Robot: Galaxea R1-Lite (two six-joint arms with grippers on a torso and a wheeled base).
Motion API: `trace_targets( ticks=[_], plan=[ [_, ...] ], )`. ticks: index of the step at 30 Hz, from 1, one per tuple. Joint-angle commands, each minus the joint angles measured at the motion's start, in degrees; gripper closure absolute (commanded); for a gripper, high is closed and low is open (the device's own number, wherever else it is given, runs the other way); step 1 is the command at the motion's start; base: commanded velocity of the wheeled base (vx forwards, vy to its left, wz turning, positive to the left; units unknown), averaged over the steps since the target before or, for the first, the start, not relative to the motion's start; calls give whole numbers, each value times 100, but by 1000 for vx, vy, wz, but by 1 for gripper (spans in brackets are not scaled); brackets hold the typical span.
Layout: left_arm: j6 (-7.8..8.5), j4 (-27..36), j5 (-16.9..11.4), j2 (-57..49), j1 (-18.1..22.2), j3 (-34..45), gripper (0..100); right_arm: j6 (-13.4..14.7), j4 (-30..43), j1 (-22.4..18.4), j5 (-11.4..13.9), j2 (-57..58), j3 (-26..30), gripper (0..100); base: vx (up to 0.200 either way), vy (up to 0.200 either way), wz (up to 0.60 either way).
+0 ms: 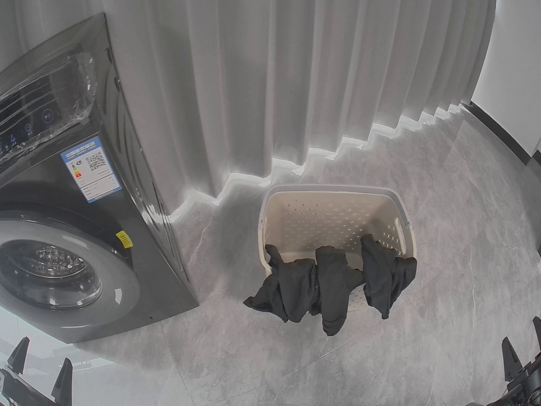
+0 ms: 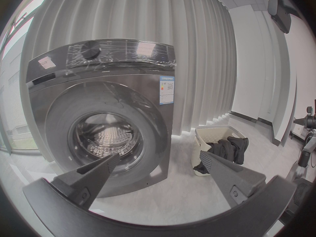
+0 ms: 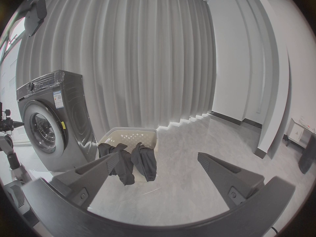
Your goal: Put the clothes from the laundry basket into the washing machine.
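Observation:
A cream laundry basket (image 1: 389, 198) (image 2: 205, 132) (image 3: 131, 134) stands on the floor before the curtain. Dark clothes (image 1: 332, 283) (image 2: 230, 148) (image 3: 131, 160) hang over its near rim. The dark grey washing machine (image 1: 84, 198) (image 2: 98, 92) (image 3: 69, 116) stands to the left, its round door shut. My left gripper (image 1: 39, 362) (image 2: 159, 160) is open and empty, low in front of the machine's door. My right gripper (image 1: 524, 339) (image 3: 158, 160) is open and empty, to the right of the basket and nearer than it.
A long white curtain (image 1: 293, 63) hangs behind the basket and machine. Grey tiled floor (image 1: 270, 351) lies open between the machine and the basket. A white wall with a dark skirting (image 1: 501, 131) runs along the right.

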State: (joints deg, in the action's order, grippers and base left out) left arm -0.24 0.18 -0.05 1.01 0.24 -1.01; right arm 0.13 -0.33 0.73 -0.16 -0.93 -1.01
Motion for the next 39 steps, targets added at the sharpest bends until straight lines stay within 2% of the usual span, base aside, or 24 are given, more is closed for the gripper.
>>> trace_targets(
  ticks=[1, 5, 17, 32, 39],
  plan=[
    [-2, -1, -4, -101, 2, 92, 0, 4, -2, -3, -2, 93, 101, 0, 0, 0, 0],
    [-2, -1, 5, -101, 2, 92, 0, -5, -2, -3, -2, 93, 101, 0, 0, 0, 0],
    [-2, -1, 5, -101, 2, 101, 0, 4, -2, -3, -2, 93, 101, 0, 0, -200, 0],
    [-2, -1, 5, -101, 2, 92, 0, -5, -2, -3, 7, 93, 101, 0, 0, 0, 0],
    [-2, -1, 5, -101, 2, 101, 0, 4, -2, -3, -2, 93, 101, 0, 200, 0, 0]
  ],
)
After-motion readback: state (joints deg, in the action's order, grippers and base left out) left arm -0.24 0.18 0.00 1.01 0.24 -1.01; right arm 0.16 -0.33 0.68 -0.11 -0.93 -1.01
